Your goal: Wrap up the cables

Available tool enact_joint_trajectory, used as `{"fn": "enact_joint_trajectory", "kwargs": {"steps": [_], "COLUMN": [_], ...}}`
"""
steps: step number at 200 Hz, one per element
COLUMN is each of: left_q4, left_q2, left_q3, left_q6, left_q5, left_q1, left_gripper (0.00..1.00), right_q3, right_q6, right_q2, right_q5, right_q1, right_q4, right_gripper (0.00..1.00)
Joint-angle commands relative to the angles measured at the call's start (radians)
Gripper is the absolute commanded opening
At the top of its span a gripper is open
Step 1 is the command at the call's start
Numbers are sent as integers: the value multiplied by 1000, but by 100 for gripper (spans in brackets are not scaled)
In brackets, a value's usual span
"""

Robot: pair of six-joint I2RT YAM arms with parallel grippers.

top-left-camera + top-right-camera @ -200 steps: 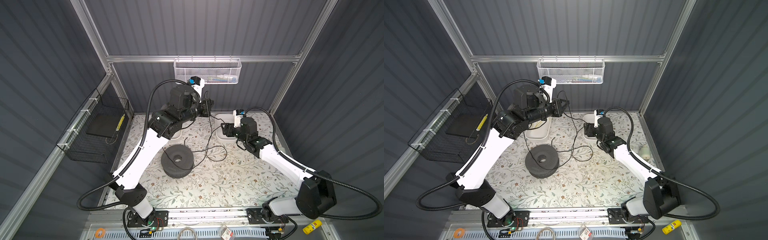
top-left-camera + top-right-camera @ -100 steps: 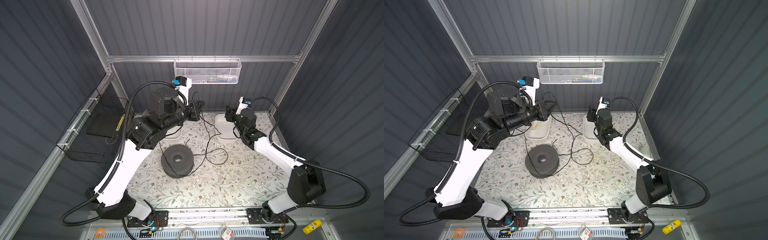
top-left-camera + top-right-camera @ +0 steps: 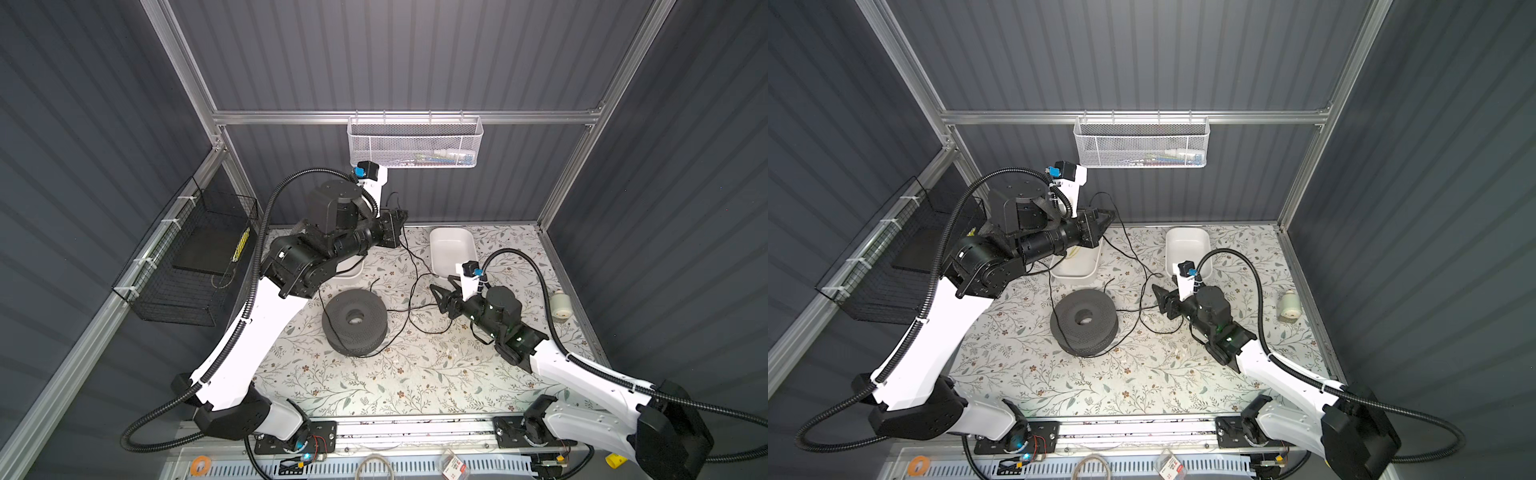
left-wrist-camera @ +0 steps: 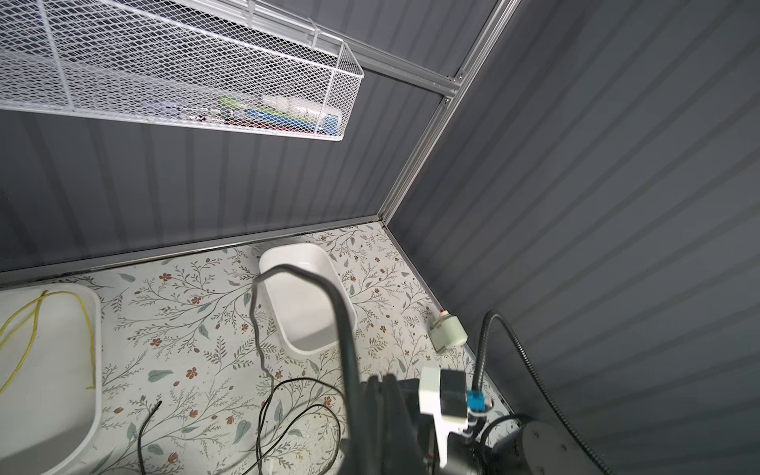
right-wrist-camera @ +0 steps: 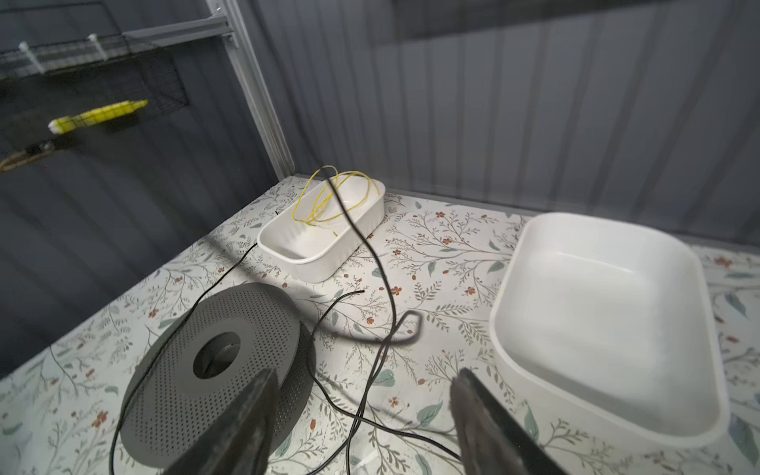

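Note:
The cables are one thin black cord (image 3: 417, 266) (image 3: 1143, 270). It hangs from my left gripper (image 3: 397, 226) (image 3: 1106, 218), which is shut on it high above the back of the table. From there it drops to the floral mat and lies in loose loops beside the dark grey perforated spool (image 3: 355, 322) (image 3: 1084, 320) (image 5: 214, 362), with one strand crossing the spool. My right gripper (image 3: 437, 294) (image 3: 1158, 297) (image 5: 362, 415) hovers well above the mat just right of the spool. It is open and holds nothing; strands of the cord (image 5: 382, 283) lie on the mat between and ahead of its fingers.
An empty white tray (image 3: 453, 249) (image 5: 510, 288) stands at the back right. A second white tray (image 3: 1075, 272) (image 5: 288, 255) holds a yellow cord. There are also a small white cylinder (image 3: 561, 305) at the right edge, a white mesh basket (image 3: 415, 141) on the back wall and a black wire basket (image 3: 187, 257) on the left wall.
My right gripper came forward from the empty tray to beside the cord loops. My left gripper shifted slightly left, still holding the cord up.

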Motion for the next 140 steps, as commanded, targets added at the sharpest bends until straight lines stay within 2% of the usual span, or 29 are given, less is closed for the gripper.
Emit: {"fn": "enact_joint_trajectory", "kwargs": {"steps": [1,22,50,107,116,133,140], "left_q4": [-10,-20,-19,-18,-26,-46,-57], "left_q2": [-17,-18,-23,-57,-63,-73,-75], "left_q3": [34,41,40,3,3,5,11], "left_q6": [-2,-1,-15,-42,-39,-30,-24], "left_q5": [13,4,30,29,21,-1,-9], "left_q1": [6,6,6,6,6,6,6], "left_gripper": [0,0,0,0,0,0,0], "right_q3": [29,52,88,286,316,400,414], "right_q6": [-141,-163,-233,-375,-381,-401,-411], "right_q2": [11,63,151,457,476,492,490], "right_q5": [86,112,254,544,551,583,578], "right_q1": [25,25,21,5,-1,-4,-10], "right_q4": [110,113,211,642,671,612,610], "right_gripper": [70,70,71,71,68,63,57]}}
